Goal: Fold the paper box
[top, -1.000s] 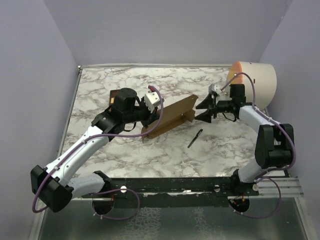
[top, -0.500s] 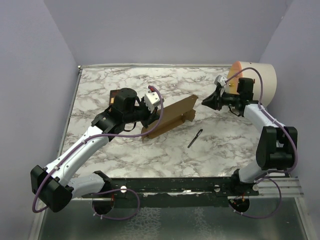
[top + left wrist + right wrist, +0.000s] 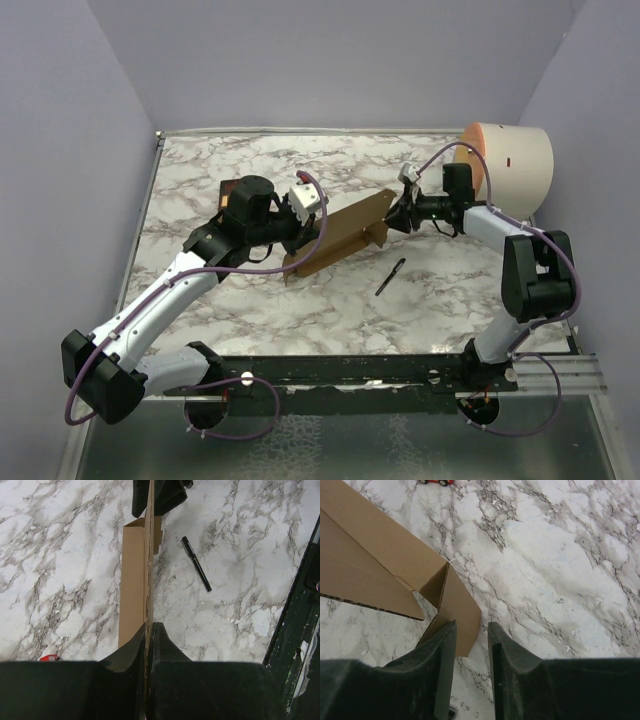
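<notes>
The paper box [image 3: 345, 232] is a brown cardboard sheet standing on its long edge across the middle of the table, partly folded. My left gripper [image 3: 293, 240] is shut on its left end. In the left wrist view the sheet [image 3: 132, 580] runs edge-on out from between the pressed jaws of my left gripper [image 3: 148, 630]. My right gripper [image 3: 393, 217] is at the box's right end. In the right wrist view its jaws stand a little apart [image 3: 471, 627], and the corner of a small end flap [image 3: 457, 607] reaches into the gap beside the left finger, unclamped.
A black pen [image 3: 390, 277] lies on the marble just in front of the box's right end. A large cream cylinder [image 3: 512, 168] lies at the back right, behind my right arm. A dark book [image 3: 232, 190] sits under my left arm. A small red object [image 3: 50, 657] lies near the left gripper.
My right gripper drew back toward the cylinder, then came left to the box's end flap; its jaws are narrower than a second ago. The left gripper and the box have stayed put.
</notes>
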`<state>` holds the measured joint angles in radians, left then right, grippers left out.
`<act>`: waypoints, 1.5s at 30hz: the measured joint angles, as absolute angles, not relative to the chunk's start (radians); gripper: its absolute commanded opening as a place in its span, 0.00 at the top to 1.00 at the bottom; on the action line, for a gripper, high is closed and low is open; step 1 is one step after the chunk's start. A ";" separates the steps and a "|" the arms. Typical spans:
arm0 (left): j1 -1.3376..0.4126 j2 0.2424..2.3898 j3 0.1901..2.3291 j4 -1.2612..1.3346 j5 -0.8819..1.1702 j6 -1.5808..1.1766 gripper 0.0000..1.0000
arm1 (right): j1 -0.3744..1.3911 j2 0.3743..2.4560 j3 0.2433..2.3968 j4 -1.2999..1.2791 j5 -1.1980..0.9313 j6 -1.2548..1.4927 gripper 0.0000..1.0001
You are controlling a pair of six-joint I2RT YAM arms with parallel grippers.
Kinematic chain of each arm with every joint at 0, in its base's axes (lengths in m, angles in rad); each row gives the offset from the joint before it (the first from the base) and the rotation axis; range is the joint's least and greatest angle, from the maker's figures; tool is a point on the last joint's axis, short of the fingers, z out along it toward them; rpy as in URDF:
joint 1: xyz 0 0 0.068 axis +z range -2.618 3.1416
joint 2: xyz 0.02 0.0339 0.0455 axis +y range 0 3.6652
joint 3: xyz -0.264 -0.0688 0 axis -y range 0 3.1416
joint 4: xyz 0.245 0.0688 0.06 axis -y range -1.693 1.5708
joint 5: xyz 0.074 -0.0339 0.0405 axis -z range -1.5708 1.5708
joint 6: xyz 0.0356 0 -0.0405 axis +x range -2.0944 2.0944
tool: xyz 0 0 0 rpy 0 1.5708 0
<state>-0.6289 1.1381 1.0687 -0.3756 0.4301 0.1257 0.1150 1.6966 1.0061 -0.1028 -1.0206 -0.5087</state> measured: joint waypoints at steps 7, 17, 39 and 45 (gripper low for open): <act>-0.629 1.147 1.072 -0.374 0.432 0.126 1.00 | 0.117 1.697 0.991 -0.133 -1.075 -0.570 0.60; -0.629 1.153 1.073 -0.370 0.438 0.126 1.00 | 0.132 1.728 0.991 -0.160 -1.142 -0.596 0.56; -0.628 1.164 1.079 -0.366 0.447 0.126 1.00 | 0.165 1.741 0.902 0.143 -1.150 -0.297 0.57; -0.628 1.177 1.086 -0.365 0.454 0.125 1.00 | 0.174 1.741 0.861 0.262 -1.125 -0.182 0.64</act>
